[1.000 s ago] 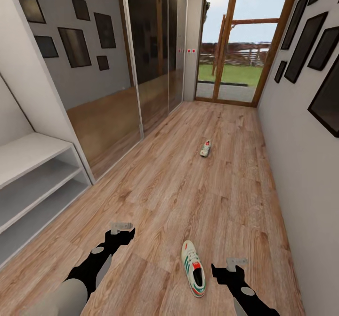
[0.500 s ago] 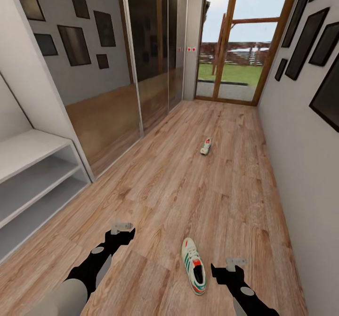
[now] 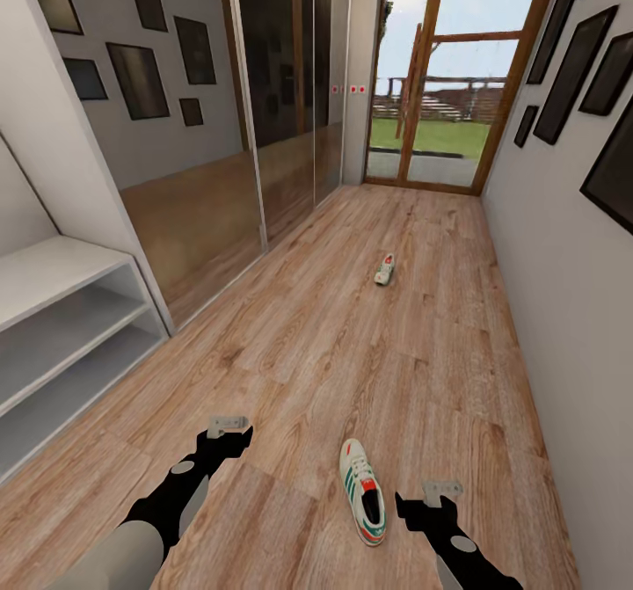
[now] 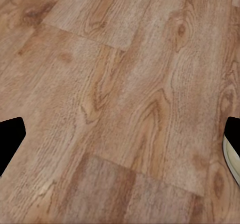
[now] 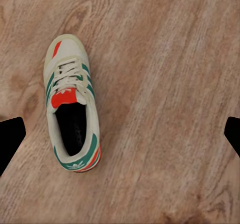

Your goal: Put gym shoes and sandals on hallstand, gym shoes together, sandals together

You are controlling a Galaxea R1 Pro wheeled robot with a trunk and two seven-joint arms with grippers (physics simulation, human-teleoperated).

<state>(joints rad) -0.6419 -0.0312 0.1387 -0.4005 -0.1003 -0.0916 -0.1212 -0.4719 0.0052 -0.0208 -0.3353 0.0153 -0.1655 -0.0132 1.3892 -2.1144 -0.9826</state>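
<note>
Near gym shoe (image 5: 71, 115) upright; far gym shoe (image 3: 384, 270) down corridor.

Two gym shoes on the corridor floor (image 3: 290, 344): a near one (image 3: 363, 502) and a far one (image 3: 384, 269).
Two grippers: left (image 3: 227, 427), right (image 3: 435, 495).
One white shelf unit (image 3: 61, 326) at the left wall, with two open tiers under its top board.
Six dark framed pictures (image 3: 136, 78) seen in the mirrored panels on the left.
At least five dark frames (image 3: 570, 76) on the right wall, some cut by the picture edge.
One glazed door (image 3: 448, 80) at the far end.
</note>
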